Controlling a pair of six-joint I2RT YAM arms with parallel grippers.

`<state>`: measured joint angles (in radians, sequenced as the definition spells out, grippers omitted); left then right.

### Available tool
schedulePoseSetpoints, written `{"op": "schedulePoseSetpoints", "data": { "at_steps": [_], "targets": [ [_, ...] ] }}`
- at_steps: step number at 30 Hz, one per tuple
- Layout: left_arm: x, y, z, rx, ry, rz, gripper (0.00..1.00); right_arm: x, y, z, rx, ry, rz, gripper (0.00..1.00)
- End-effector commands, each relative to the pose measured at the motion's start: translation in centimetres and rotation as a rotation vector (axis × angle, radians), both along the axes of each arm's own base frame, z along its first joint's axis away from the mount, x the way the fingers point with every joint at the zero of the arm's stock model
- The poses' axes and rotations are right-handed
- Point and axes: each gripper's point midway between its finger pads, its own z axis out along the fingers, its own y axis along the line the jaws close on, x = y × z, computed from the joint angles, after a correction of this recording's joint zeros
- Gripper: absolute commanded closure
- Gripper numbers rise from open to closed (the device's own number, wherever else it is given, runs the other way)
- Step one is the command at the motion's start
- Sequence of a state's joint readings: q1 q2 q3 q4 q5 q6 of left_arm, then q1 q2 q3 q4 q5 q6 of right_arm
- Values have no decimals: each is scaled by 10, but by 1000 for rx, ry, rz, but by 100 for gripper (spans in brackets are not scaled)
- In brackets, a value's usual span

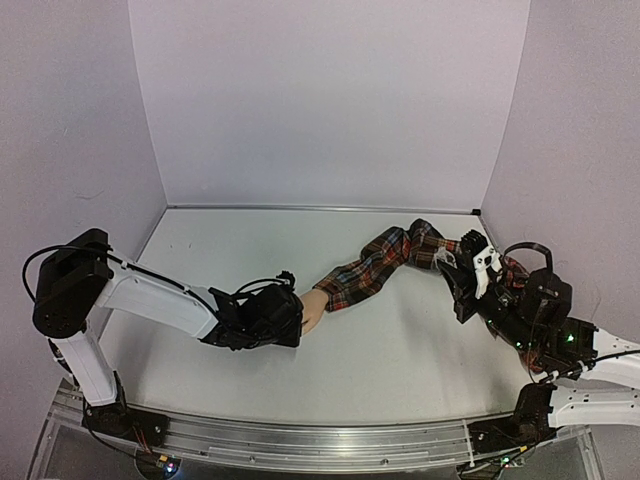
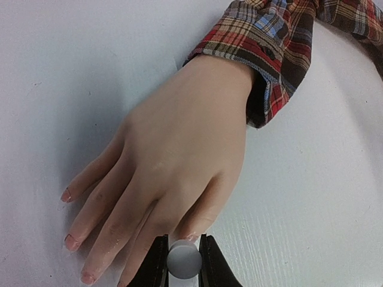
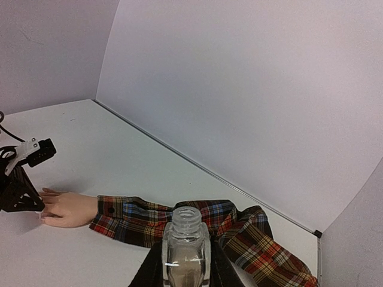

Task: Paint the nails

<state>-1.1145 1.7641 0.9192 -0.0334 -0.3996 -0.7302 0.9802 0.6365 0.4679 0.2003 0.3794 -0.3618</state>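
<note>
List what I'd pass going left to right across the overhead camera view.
left arm → mannequin hand → plaid sleeve → right arm

Looking down on a white table [image 1: 400,350], lying flat and matte. Closing it in on three sides: back wall [image 1: 330,90], left wall [image 1: 60,110], right wall [image 1: 590,120], all plain and pale lilac. Meeting the table at the back along a thin grey seam [image 1: 320,208], ending in a dark corner piece [image 1: 474,212] on the right. Running across the near edge: a metal rail [image 1: 330,445], shining slightly. Lighting the scene softly and evenly, throwing only faint shadows onto the table. Showing fine parallel streaks in the table surface in the left wrist view.
</note>
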Motion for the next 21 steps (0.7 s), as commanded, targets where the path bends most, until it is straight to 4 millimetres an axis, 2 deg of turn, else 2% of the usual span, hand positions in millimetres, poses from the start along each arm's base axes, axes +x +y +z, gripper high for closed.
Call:
{"op": "schedulePoseSetpoints", "data": {
  "at_steps": [1,21],
  "targets": [
    [9,-4,10,-10,-36,4,100,-3,-9,19,72,-37,-8,100],
    [6,-11,8,-15,-26,-36,100,-2,-7,18,70,-31,-7,100]
  ]
}}
